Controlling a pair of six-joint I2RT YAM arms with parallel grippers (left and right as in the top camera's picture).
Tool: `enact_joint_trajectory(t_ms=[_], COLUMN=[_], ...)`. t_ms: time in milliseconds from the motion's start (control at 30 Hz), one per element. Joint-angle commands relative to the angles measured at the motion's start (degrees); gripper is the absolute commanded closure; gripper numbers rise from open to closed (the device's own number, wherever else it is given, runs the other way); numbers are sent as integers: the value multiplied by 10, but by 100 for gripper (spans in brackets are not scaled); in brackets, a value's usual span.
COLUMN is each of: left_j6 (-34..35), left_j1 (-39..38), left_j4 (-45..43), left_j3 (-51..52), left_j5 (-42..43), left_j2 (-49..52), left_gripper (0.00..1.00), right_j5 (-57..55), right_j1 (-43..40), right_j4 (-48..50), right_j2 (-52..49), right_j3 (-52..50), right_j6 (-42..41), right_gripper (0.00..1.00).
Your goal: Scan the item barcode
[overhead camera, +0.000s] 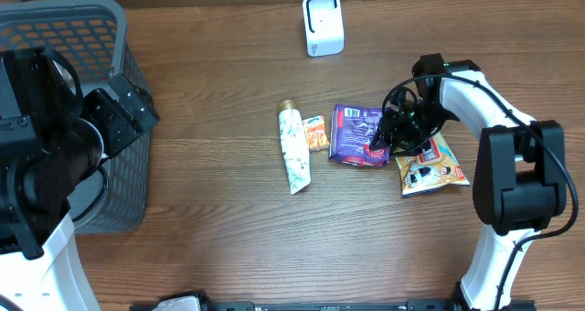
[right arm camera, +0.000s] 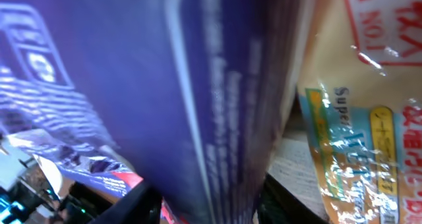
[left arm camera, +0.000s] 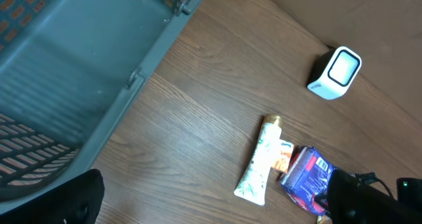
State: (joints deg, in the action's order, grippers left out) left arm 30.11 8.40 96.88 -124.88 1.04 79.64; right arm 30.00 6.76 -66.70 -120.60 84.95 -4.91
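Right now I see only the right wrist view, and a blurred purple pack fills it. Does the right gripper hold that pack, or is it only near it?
Observer: From overhead, the right gripper is closing on the right edge of the purple pack.
Operator: Where is the scanner from there?
Observer: The white scanner stands at the far side of the table, beyond the pack and a little to its left in the overhead view.
Operator: Is the left arm in the way?
Observer: No, the left gripper is open beside the grey basket, far from the pack.
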Motion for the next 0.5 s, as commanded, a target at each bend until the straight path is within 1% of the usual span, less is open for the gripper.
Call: enact_joint_trajectory(t_ms=[0, 33, 67, 100, 133, 300, 333, 467], left_j6=[10, 10, 10, 10, 10, 10, 10, 10], left_j1=[6, 6, 6, 6, 6, 6, 6, 6], left_j4=[-1, -1, -1, -1, -1, -1, -1, -1], left_j3=[-4, -4, -4, -4, -4, -4, -4, -4], left_j5=[0, 0, 0, 0, 0, 0, 0, 0], left_j2=[2, 2, 2, 2, 2, 2, 2, 2], left_gripper=[0, 0, 0, 0, 0, 0, 0, 0], right_j5=[-14, -16, -21, -29, -40, -153, -185, -350], right_j1=[1, 1, 1, 1, 1, 2, 3, 12], right_j4=[1, -3, -9, -19, -28, -122, -146, -248], right_j2=[4, 4, 4, 4, 4, 4, 4, 4], right_j3=[7, 14, 24, 38, 50, 157, 183, 277], right_j6=[-13, -13, -13, -14, -21, -82, -97, -190], right_gripper=[64, 72, 82, 89, 92, 93, 95, 95])
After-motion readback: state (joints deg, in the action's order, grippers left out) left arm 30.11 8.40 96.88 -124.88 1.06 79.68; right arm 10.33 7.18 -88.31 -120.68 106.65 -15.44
